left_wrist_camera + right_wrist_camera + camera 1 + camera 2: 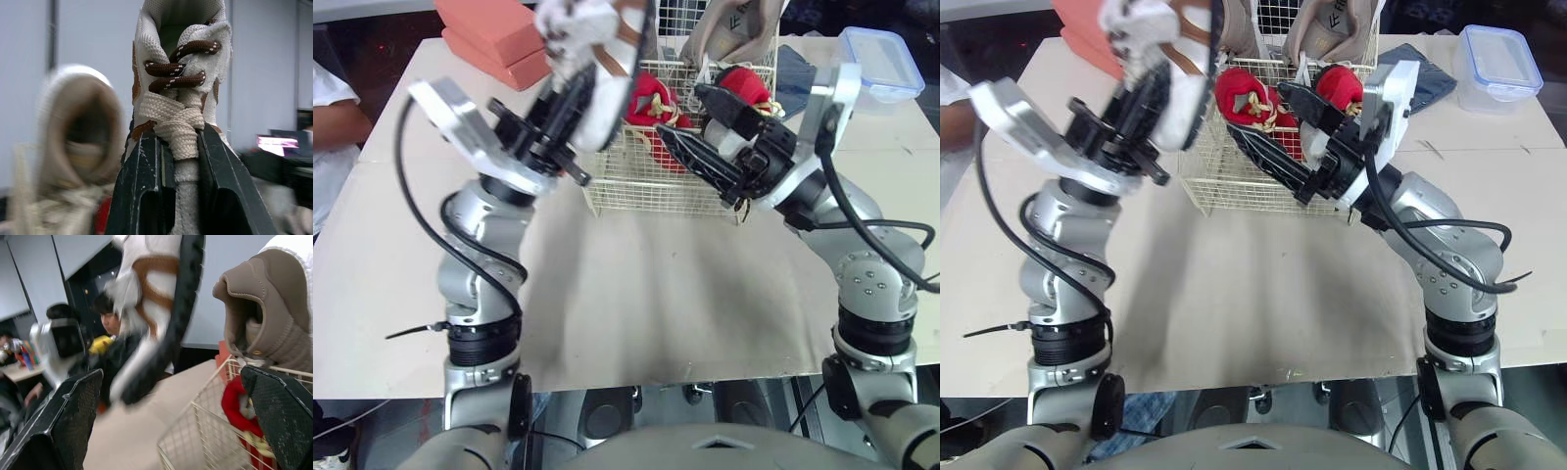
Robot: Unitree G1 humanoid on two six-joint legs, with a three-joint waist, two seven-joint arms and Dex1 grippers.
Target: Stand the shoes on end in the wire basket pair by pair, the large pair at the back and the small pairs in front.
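White shoe [597, 59] held high at the wire basket [646, 191]

The left gripper [178, 134] has its jaws clamped on the laced tongue of the white shoe, brown-laced and black-soled, and holds it in the air over the basket's left side. The right gripper [677, 110] sits at the basket's front right with jaws spread wide, holding nothing. Inside the basket, red shoes [651, 98] stand in front and a taupe pair [1322, 29] rises behind them. Pink boxes [499, 39] lie to the left of the basket
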